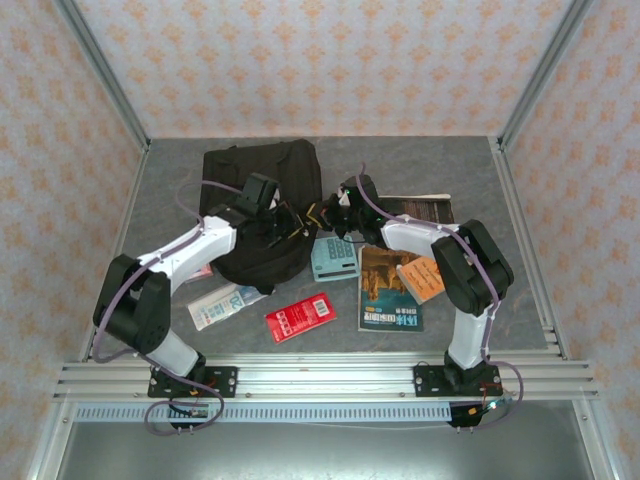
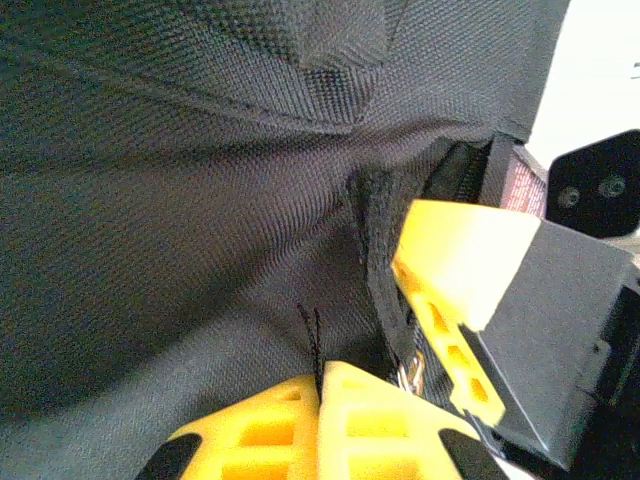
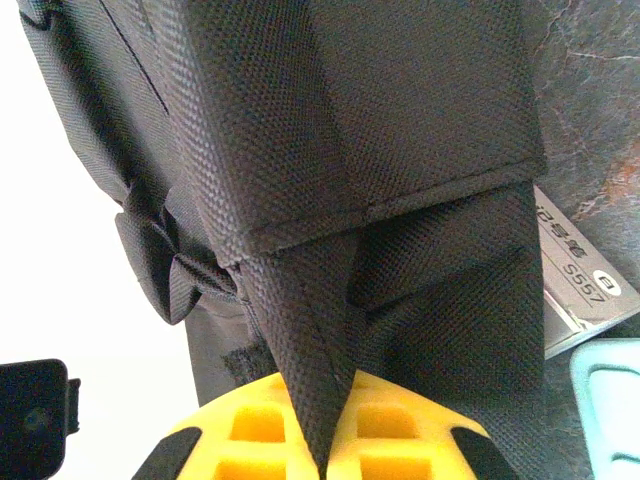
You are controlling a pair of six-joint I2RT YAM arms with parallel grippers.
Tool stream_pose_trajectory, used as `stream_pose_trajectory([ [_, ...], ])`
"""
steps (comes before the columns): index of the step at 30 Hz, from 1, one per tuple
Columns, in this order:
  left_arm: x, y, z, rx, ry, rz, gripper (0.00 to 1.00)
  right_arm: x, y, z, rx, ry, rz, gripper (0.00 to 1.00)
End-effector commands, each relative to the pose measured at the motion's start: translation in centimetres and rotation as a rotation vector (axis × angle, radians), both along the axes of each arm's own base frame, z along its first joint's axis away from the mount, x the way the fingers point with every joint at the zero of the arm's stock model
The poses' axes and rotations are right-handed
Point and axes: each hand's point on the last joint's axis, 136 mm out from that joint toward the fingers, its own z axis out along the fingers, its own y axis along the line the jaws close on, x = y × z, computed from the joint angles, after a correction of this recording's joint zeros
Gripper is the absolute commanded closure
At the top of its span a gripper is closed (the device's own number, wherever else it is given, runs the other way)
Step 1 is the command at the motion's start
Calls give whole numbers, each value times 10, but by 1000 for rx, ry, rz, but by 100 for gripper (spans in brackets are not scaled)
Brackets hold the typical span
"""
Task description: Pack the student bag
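Found yellow-fingered left gripper [image 2: 320, 380] pinched shut on thin cord of large black soft fabric backpack [image 1: 240, 165] | logged right gripper [image 3: 328, 420] clamped on a fold of its fabric | placed backpack left-centre on grey table [image 1: 420, 165] | noted teal calculator [image 1: 334, 258], red flat packet [image 1: 300, 320], brown book [image 1: 388, 290] outside; judged packing barely begun.

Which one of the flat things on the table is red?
The small packet nearest the front edge, between the white-and-teal booklet and the brown book. It is bright red with a white label.
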Motion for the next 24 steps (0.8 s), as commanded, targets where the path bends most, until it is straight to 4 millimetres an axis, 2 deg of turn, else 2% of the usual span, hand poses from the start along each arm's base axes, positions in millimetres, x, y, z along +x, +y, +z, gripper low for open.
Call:
stream_pose_trajectory([
  [1,-6,15,10,42,-37,11,100,12,-8,31,4,-101,-50,100],
  [11,-23,24,10,73,-41,-9,100,18,-15,31,-15,-102,-70,100],
  [19,-31,30,23,93,-87,-27,100,20,-20,29,-43,-102,-83,100],
  [24,-30,27,34,94,-138,-52,100,21,-13,34,-7,-112,-63,100],
])
